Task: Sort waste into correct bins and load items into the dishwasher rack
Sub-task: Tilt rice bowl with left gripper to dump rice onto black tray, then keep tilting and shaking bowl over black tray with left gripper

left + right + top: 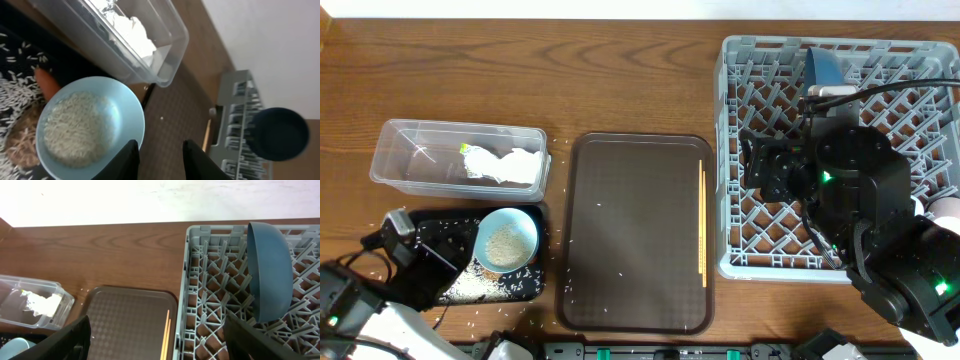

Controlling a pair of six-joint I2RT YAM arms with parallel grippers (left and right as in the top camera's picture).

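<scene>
Rice (pixel 75 130) fills the bowl (pixel 507 240), which sits on the black tray (pixel 12 37) left of the brown tray's (pixel 630 230) near end; we see a carrot (pixel 47 82) beside the bowl among loose rice. Our left gripper (pixel 160 160) hangs well above the bowl's rim, fingers apart and holding nothing. Chopsticks (pixel 702 225) lie along the brown tray's right edge. Farther back on its left, the tub (pixel 420 165) holds the napkin (pixel 510 165). Right of the brown tray stands the rack (pixel 730 150), our right gripper (pixel 165 342) above it with fingers spread wide and empty, the plate (pixel 270 272) upright at the rack's far side.
</scene>
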